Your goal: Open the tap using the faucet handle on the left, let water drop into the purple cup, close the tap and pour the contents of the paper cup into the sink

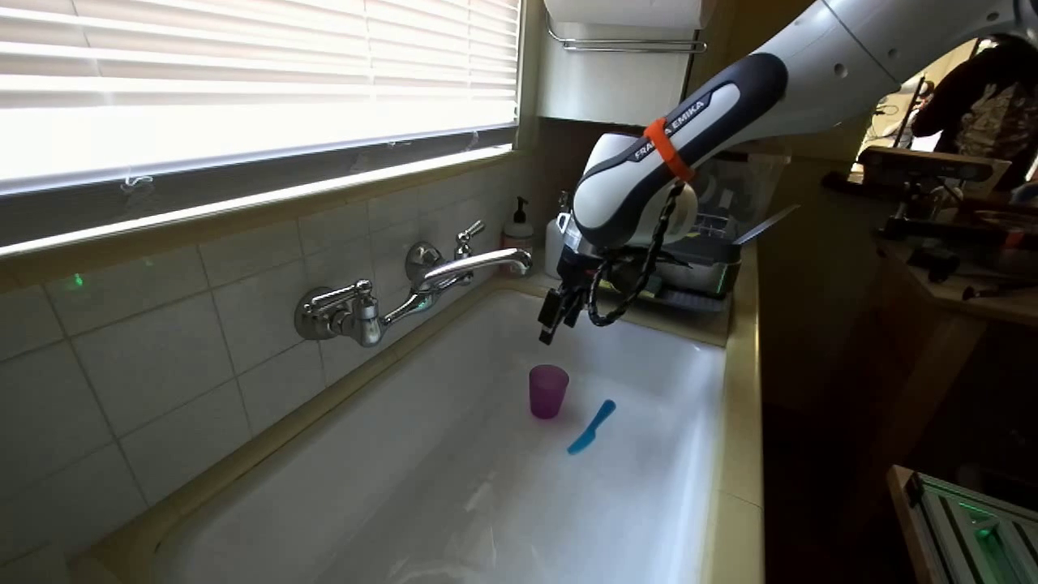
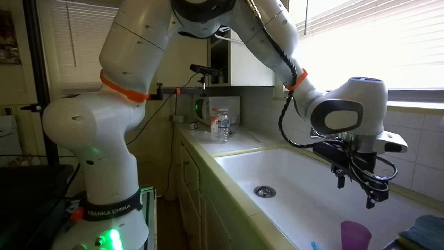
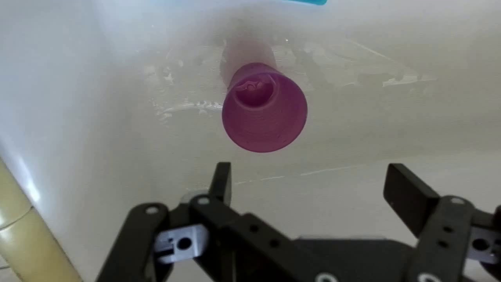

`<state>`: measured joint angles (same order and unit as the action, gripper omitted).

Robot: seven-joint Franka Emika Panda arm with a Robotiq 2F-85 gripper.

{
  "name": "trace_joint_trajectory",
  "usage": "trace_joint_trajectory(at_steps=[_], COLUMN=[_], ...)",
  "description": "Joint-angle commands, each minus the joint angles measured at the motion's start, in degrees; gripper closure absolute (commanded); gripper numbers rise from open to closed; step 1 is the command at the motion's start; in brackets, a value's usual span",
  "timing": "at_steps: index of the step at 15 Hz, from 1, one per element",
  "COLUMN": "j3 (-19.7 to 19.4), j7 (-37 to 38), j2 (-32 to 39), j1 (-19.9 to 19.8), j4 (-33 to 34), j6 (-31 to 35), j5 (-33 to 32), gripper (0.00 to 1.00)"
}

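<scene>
The purple cup, also the task's paper cup, stands upright on the sink floor in both exterior views (image 1: 548, 393) (image 2: 354, 236). In the wrist view the cup (image 3: 264, 125) shows its open mouth; shiny glints lie at its bottom, but I cannot tell how much liquid it holds. My gripper (image 1: 558, 323) (image 2: 356, 194) hangs above the cup, apart from it. In the wrist view the gripper (image 3: 309, 176) has its fingers wide apart with nothing between them. The chrome tap (image 1: 474, 264) is on the tiled wall; no water stream shows. The white sink (image 1: 381, 487) has wet marks.
A blue plastic knife (image 1: 594, 427) lies beside the cup. The sink drain (image 2: 264, 191) is at the far end in an exterior view. Soap bottles (image 1: 519, 231) and a dish rack (image 1: 714, 280) stand behind the gripper. A cloth (image 2: 425, 227) is near the cup's end.
</scene>
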<state>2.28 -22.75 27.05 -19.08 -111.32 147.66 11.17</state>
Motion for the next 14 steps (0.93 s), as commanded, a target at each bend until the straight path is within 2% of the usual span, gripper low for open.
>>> trace_joint_trajectory(at_steps=[1,5,14], j3=[-3.26,-5.98,-8.75], j7=[2.46,4.46,6.17], j2=[-5.93,-10.72,-19.69], j1=[2.42,4.09,6.1], j4=[-4.95,-8.59,-15.26], j6=[-2.26,-2.87,-3.21], j5=[-3.61,-7.2,-10.79], gripper=[0.0,0.0,0.0])
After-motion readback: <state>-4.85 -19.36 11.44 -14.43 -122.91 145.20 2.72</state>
